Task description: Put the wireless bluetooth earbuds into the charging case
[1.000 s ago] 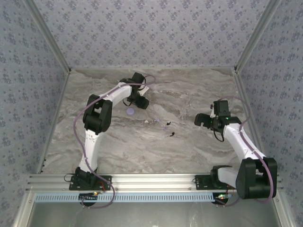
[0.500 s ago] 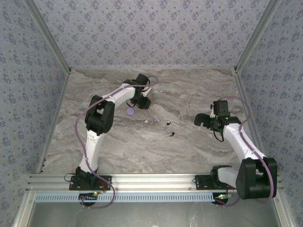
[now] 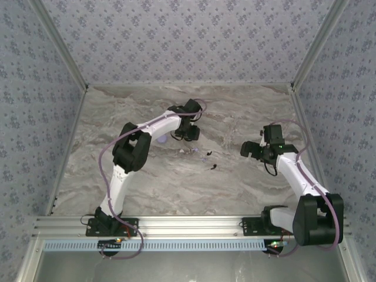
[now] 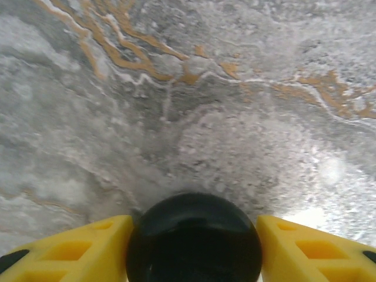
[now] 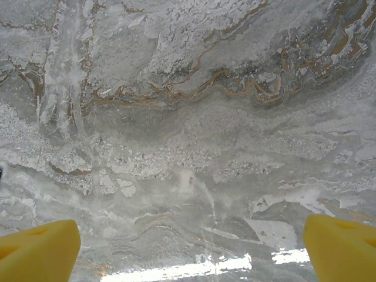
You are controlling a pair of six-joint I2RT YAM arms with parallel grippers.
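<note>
Black dome (image 4: 194, 238) (yellow fingers (image 4: 70, 255), grey-veined table (image 4: 176, 88))

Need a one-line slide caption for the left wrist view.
Left wrist view: the left gripper pinches a round black case between its yellow fingers, marble tabletop beyond.

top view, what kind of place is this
Probably a lab robot test cell: patterned walls box in a marble-look table, an aluminium rail runs along its near edge, and a left arm and right arm are bolted there.

Case (image 4: 194, 238) in left tool (image 3: 189, 134) — earbuds (image 3: 205, 157) before it, right tool (image 3: 247, 150) to their right
</note>
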